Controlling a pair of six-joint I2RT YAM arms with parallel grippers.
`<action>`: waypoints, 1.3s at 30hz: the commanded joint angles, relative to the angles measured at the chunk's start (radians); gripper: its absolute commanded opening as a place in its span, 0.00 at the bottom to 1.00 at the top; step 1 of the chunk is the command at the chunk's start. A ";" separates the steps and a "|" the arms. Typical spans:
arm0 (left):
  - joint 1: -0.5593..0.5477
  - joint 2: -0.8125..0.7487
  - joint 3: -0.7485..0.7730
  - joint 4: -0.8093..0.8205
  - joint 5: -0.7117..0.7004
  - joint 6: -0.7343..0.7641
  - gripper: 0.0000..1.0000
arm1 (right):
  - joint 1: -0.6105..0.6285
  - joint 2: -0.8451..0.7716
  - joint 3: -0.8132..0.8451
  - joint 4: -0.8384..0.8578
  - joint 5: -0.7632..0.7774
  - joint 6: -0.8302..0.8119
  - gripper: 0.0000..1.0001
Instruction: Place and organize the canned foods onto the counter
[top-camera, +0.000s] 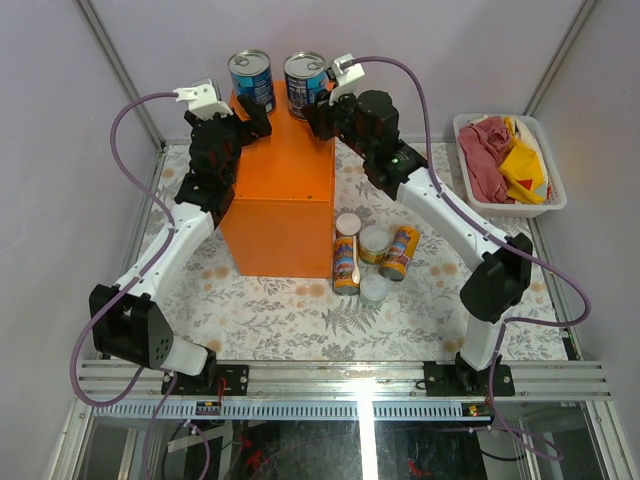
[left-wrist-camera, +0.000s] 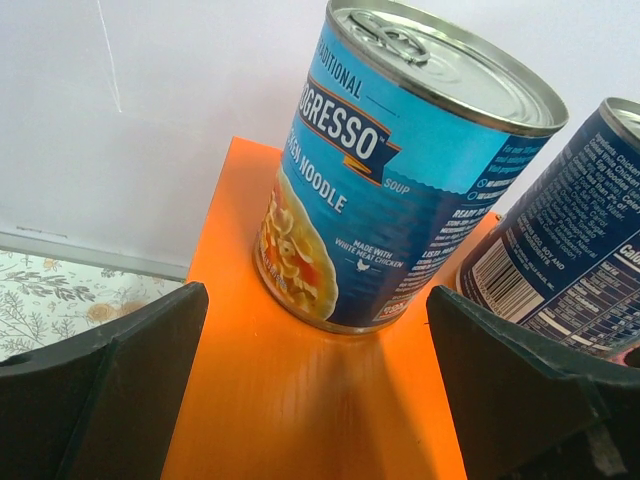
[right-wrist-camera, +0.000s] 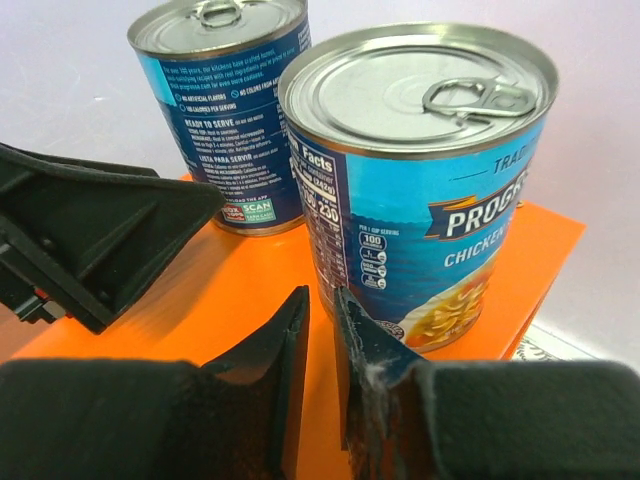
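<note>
Two blue soup cans stand upright on the far end of the counter, side by side with a small gap between them, silver pull-tab tops up.

Your left gripper sits low over the counter's top on the near side of the left can. Its jaws are spread wide, one finger off to each side of that can and clear of it, so it has hold of nothing.

Your right gripper is pressed closed, with only a thin slit between its fingers and nothing in between. It sits just on the near side of the right can. Whether a fingertip touches the can's base you cannot tell.

Five more containers wait off the counter, bunched on the flowered mat just beside the counter's near right corner. Two are tall yellow-orange cans, the right one leaning, and three are shorter pale-lidded containers.

Well to the right of the counter a white basket holds a red cloth and a yellow cloth.
</note>
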 joint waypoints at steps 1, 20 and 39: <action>0.006 0.026 0.038 0.060 0.012 -0.013 0.91 | -0.005 -0.063 0.008 0.042 0.039 -0.030 0.23; 0.019 0.067 0.052 0.089 0.024 -0.025 0.90 | -0.059 0.025 0.108 0.020 0.049 -0.030 0.23; 0.042 0.070 0.038 0.102 0.038 -0.038 0.90 | -0.060 0.126 0.240 -0.016 0.023 -0.007 0.24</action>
